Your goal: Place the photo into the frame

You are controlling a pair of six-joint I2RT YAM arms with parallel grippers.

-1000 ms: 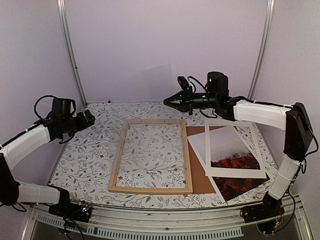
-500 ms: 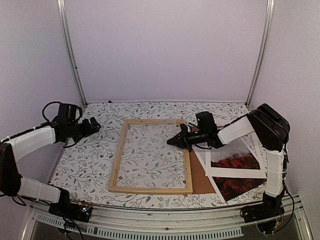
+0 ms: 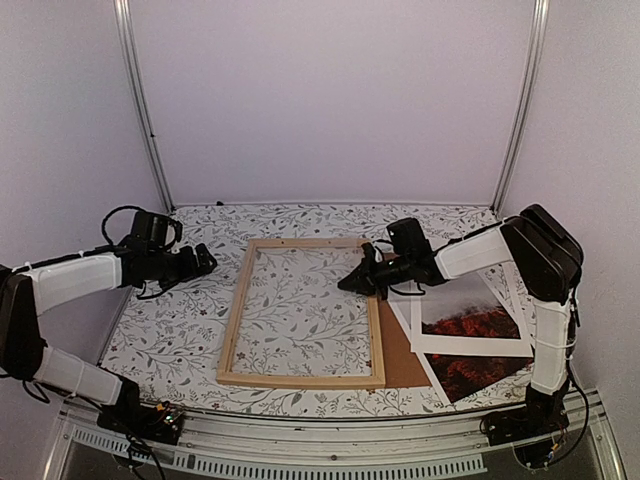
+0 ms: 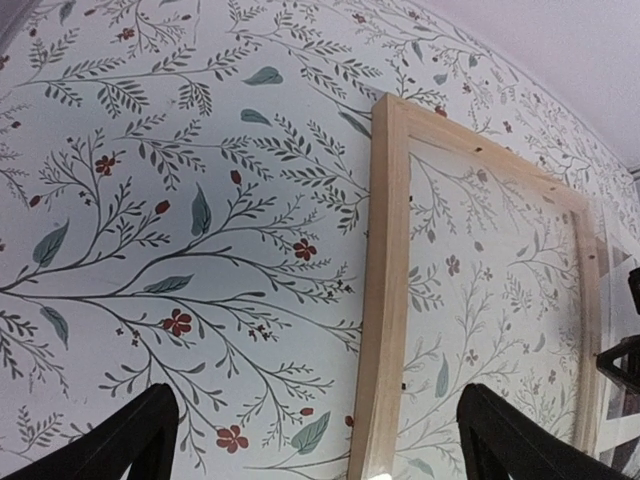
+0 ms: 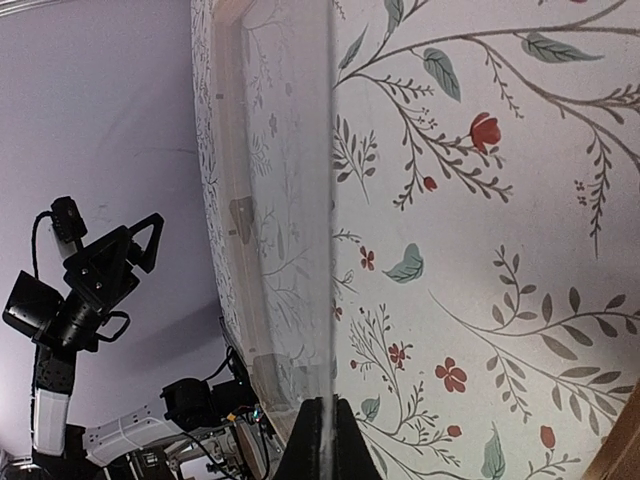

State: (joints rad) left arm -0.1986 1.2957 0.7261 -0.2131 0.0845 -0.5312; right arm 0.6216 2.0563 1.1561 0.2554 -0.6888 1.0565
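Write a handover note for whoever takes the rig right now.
Left end effector: open, empty, left of the frame.
Right end effector: shut on a clear pane at the frame's right rail.
Photo: right of the frame, under the white mat.
Done: photo not yet in the frame.
Left: probably release the pane, then put the photo in the frame.

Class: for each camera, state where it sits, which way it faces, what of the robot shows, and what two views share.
Top external: above, behind the bases, looking down at the table; both arms, left gripper, right gripper.
Left wrist: on the left arm, facing the frame; own open fingers.
Right wrist: rolled sideways, low over the table; own shut fingers pinch a clear sheet.
Shared: top and left wrist both show the frame.
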